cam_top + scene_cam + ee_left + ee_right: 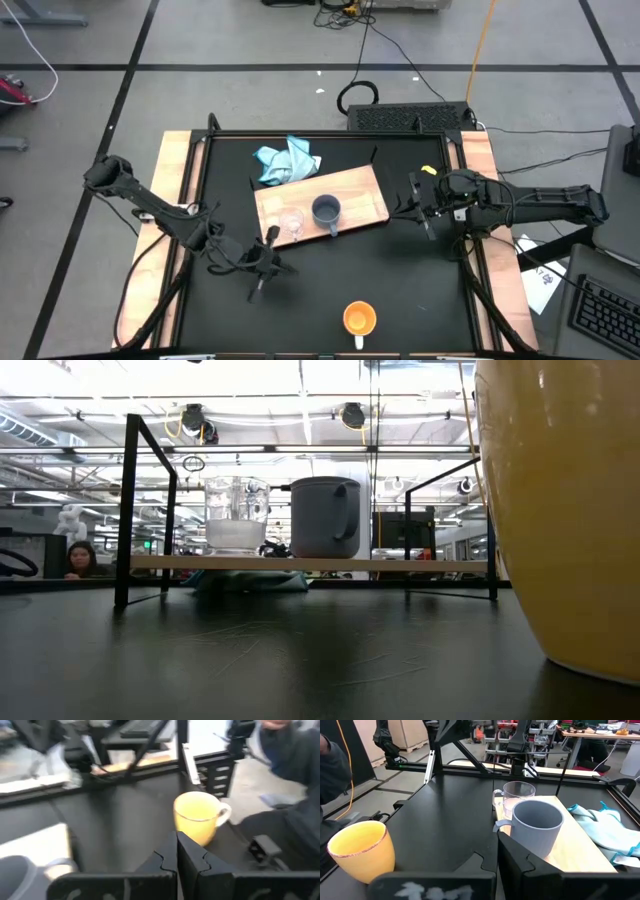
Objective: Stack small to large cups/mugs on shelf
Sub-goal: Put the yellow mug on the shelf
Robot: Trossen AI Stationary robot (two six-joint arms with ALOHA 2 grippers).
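While the glass cup (291, 221) and the grey mug (326, 210) stand side by side on the shelf (363, 188), the orange mug (359, 319) sits alone on the black surface (420, 290), well apart from the board toward the near edge. My left fingers (262, 272) are clenched together, grasping nothing, and hover low beside the shelf's near-left corner; the mug lies ahead of them, its handle pointing at the near edge. My right fingers (421, 212) wait off the shelf's far end, likewise closed and empty. I judge the left arm nearer, so the reach falls to it, once it opens.
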